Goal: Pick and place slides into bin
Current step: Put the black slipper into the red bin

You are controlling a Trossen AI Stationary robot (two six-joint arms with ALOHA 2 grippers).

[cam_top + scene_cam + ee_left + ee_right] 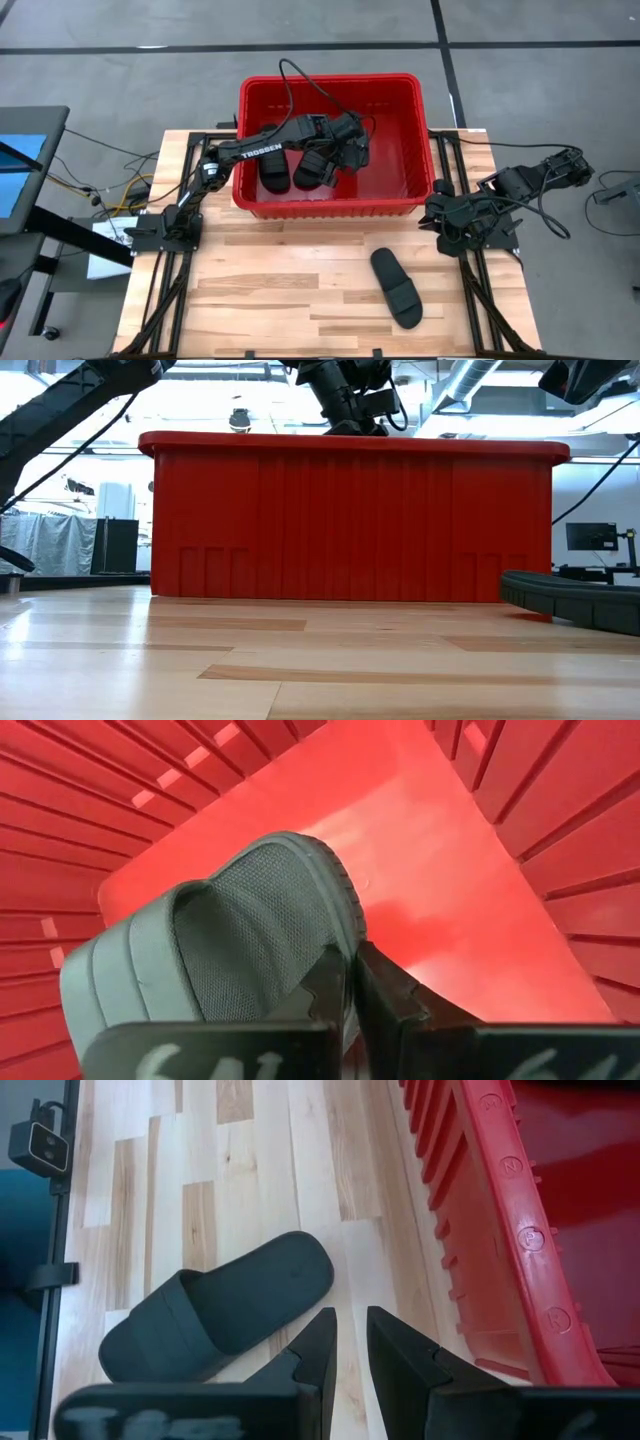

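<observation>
We've got the left gripper [352, 140] reaching down inside the bin [420, 120], fingers pinching a slide [230, 930] by its sole edge, prob. so it hangs toe-down over the bin floor for release. One more slide lies in there already. Last slide [397, 288] sits on the table [250, 290], near the right gripper [348, 1342], which waits w/ fingers narrowly apart, holding nothing.

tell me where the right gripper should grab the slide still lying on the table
Probably by one long edge of the sole, coming straight down. The slide on the table lies flat, sole down, alone on the wood, with clear space along both sides, and its strap arches over one end. The right gripper waits near the bin. The left gripper is inside the bin with another slide.
</observation>
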